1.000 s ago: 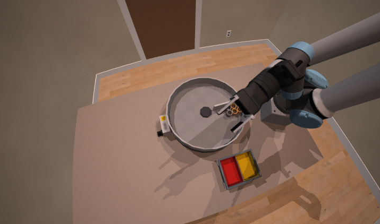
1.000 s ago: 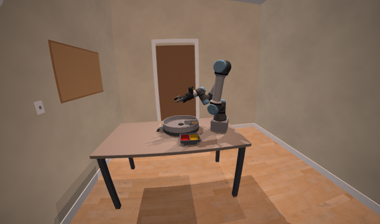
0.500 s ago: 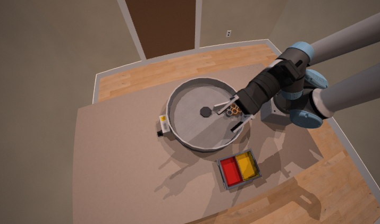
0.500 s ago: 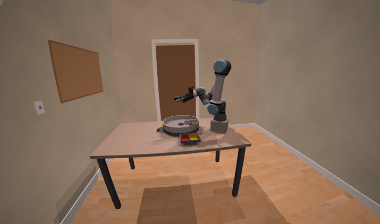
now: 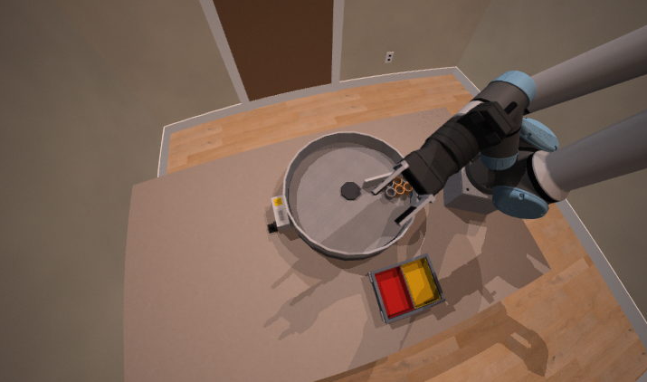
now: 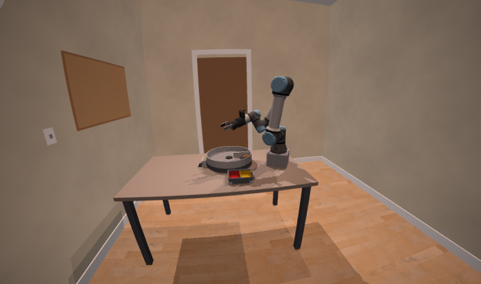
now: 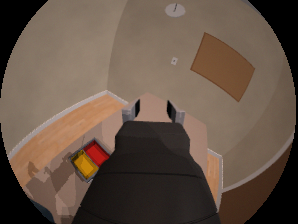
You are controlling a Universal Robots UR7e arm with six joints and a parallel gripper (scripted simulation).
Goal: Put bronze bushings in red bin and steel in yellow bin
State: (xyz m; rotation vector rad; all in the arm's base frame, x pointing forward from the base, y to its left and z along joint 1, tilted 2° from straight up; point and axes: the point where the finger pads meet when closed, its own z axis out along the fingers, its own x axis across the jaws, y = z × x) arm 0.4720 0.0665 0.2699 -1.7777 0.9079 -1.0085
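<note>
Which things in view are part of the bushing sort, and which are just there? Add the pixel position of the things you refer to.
Part of the job:
- open two-finger gripper (image 5: 386,204) (image 6: 227,126) (image 7: 153,105)
- round grey metal turntable (image 5: 316,204) (image 6: 229,163)
- bronze and steel ring-shaped bushings (image 5: 395,191)
- red bin (image 5: 393,292) (image 6: 233,173) (image 7: 97,153)
- yellow bin (image 5: 419,283) (image 6: 245,173) (image 7: 84,165)

Apparently not:
- brown corkboard (image 6: 97,91) (image 7: 223,66)
- brown door (image 5: 282,47) (image 6: 222,98)

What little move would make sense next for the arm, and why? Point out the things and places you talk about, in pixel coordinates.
Probably lowering the open gripper (image 5: 386,204) (image 6: 225,126) (image 7: 153,105) towards the bushings (image 5: 399,187) (image 6: 245,155): they lie on the turntable (image 5: 325,214) (image 6: 218,157), while the exterior view shows the gripper well above it, holding nothing.
</note>
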